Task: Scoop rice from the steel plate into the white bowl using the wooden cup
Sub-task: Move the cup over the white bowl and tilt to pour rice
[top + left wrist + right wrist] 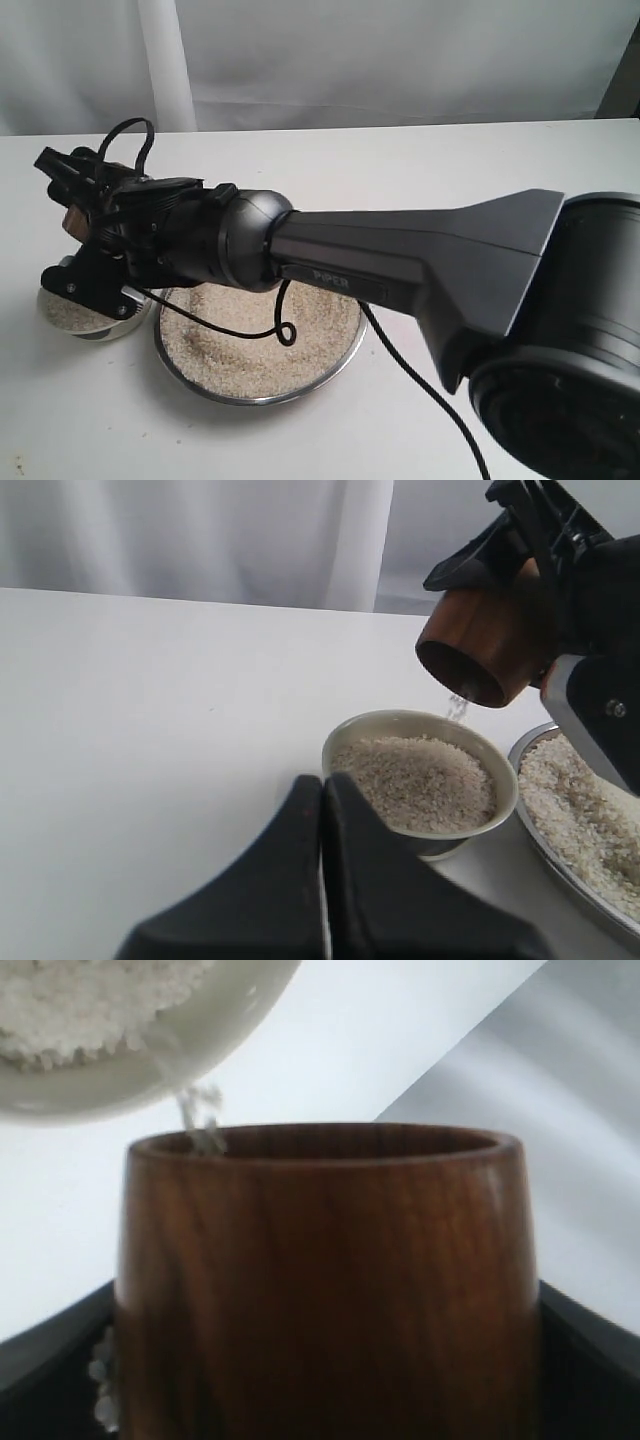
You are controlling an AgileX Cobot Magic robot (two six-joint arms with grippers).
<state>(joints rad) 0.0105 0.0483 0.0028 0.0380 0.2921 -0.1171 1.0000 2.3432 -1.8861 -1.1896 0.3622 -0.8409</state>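
My right gripper [75,200] reaches across to the left and is shut on the wooden cup [72,217], holding it tipped mouth-down above the white bowl [110,330]. In the left wrist view a thin stream of rice [458,708] falls from the cup [485,640] into the bowl [400,722], which is nearly full of grains. The right wrist view is filled by the cup [325,1280], with the bowl [100,1070] beyond its rim. The steel plate [250,398] lies just right of the bowl and holds a wide bed of rice [250,350]. My left gripper [322,785] is shut and empty, well back from the bowl.
The right arm's dark body [420,260] spans the table above the plate, and a black cable [285,330] loops down over the rice. White tabletop [150,700] lies around both vessels, with a white curtain [350,50] behind.
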